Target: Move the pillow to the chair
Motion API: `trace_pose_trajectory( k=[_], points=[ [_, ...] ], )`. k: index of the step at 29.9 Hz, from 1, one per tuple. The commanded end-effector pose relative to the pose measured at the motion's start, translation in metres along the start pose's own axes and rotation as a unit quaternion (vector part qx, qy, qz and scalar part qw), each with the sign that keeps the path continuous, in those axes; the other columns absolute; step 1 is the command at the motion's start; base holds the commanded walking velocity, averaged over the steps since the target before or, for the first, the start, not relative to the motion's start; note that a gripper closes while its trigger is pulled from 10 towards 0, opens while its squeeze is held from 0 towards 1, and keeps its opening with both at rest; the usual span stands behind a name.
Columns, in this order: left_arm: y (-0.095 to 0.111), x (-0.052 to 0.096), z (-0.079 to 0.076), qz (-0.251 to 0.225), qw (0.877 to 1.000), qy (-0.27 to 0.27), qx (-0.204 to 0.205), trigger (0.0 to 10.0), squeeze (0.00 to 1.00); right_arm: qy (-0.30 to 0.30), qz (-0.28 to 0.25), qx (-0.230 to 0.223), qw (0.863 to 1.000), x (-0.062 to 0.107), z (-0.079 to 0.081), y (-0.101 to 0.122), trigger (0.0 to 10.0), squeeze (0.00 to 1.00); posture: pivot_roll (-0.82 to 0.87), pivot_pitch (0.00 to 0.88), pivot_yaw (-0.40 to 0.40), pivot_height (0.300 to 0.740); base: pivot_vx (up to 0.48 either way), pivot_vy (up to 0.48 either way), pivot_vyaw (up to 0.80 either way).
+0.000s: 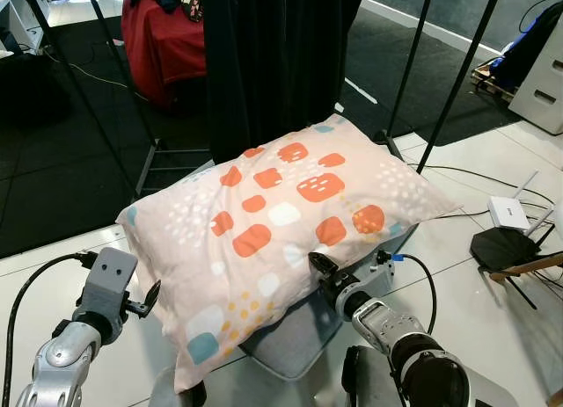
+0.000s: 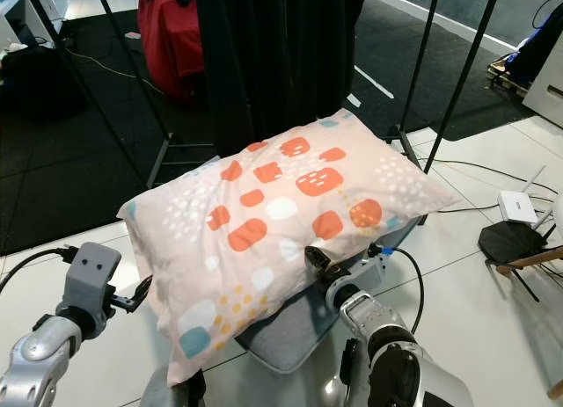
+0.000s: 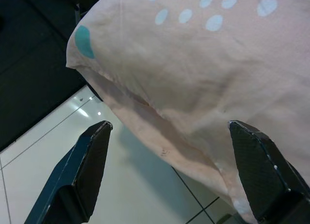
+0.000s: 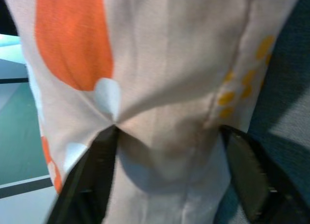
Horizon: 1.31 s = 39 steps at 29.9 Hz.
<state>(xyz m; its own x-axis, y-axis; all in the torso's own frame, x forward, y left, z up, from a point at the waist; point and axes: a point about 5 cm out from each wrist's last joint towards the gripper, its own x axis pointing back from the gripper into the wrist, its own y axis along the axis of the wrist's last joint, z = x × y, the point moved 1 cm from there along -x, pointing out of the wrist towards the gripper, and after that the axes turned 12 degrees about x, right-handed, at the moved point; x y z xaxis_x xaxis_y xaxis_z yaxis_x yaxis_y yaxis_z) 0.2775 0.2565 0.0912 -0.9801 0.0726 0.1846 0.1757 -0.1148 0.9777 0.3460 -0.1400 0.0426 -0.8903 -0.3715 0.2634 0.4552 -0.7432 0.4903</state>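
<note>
Pillow (image 1: 281,231): pale pink with orange and white patches, lying on the grey chair (image 1: 299,341).
Right tool (image 4: 164,151): fingers pinching the pillow's near edge.
Left tool (image 3: 169,171): spread wide beside the pillow's left corner, holding nothing.

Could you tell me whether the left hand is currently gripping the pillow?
No; in the left wrist view the left hand has its fingers spread wide, and the pillow lies beyond them, ungripped.
</note>
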Motion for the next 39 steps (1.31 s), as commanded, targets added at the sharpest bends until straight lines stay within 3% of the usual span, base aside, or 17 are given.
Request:
trace_pose_trajectory(
  k=[1,3,4,7,8,12,19,20,26,38,39],
  points=[
    [-0.002,0.007,0.008,0.013,1.0,0.007,-0.003,10.0,0.0,0.006,-0.006,-0.011,1.0,0.0,0.001,0.0,4.0,0.0,0.2,0.215,0.034,0.36,0.0,0.0,0.0],
    [-0.002,0.007,0.008,0.013,1.0,0.007,-0.003,10.0,0.0,0.006,-0.006,-0.011,1.0,0.0,0.001,0.0,4.0,0.0,0.2,0.215,0.034,0.36,0.0,0.0,0.0],
    [-0.001,0.009,0.009,0.012,1.0,0.007,-0.006,10.0,0.0,0.012,-0.011,-0.011,1.0,-0.001,0.003,0.003,3.4,0.0,0.22,0.22,0.038,0.36,0.0,0.0,0.0],
    [0.001,0.013,0.012,0.011,1.0,0.008,-0.009,10.0,0.0,0.02,-0.017,-0.011,1.0,-0.002,0.006,0.006,3.5,0.0,0.23,0.232,0.051,0.36,0.0,0.0,0.0],
    [0.003,0.017,0.015,0.011,1.0,0.01,-0.012,10.0,0.0,0.031,-0.02,-0.007,0.999,-0.003,0.01,0.009,9.5,0.0,0.24,0.233,0.059,0.36,0.0,0.0,0.0],
    [0.004,0.028,0.02,0.014,1.0,0.011,-0.016,10.0,0.0,0.056,-0.025,0.006,0.998,-0.006,0.018,0.012,10.0,0.0,0.24,0.243,0.073,0.36,0.0,0.0,0.0],
    [0.0,0.031,0.017,0.023,1.0,0.011,-0.001,10.0,0.0,0.046,-0.039,0.048,0.997,-0.006,0.017,0.016,10.0,0.0,0.24,0.26,0.088,0.36,0.0,0.0,0.0],
    [-0.001,0.031,0.016,0.024,1.0,0.01,0.001,10.0,0.0,0.047,-0.042,0.055,0.997,-0.006,0.017,0.017,10.0,1.0,0.23,0.259,0.086,0.36,0.0,0.0,0.0],
    [-0.002,0.033,0.012,0.03,1.0,0.007,0.003,10.0,0.0,0.051,-0.048,0.046,0.997,-0.005,0.016,0.018,10.0,1.0,0.25,0.268,0.08,0.36,0.0,0.0,0.0],
    [0.001,0.046,0.016,0.036,0.999,0.01,-0.006,10.0,0.0,0.085,-0.071,0.016,0.994,-0.01,0.031,0.029,10.0,1.0,0.28,0.297,0.094,0.36,0.0,0.0,0.0],
    [0.001,0.047,0.017,0.037,0.999,0.01,-0.009,10.0,0.0,0.1,-0.071,0.007,0.992,-0.011,0.036,0.029,10.0,0.21,0.29,0.303,0.097,0.36,0.0,0.0,0.0]
  ],
)
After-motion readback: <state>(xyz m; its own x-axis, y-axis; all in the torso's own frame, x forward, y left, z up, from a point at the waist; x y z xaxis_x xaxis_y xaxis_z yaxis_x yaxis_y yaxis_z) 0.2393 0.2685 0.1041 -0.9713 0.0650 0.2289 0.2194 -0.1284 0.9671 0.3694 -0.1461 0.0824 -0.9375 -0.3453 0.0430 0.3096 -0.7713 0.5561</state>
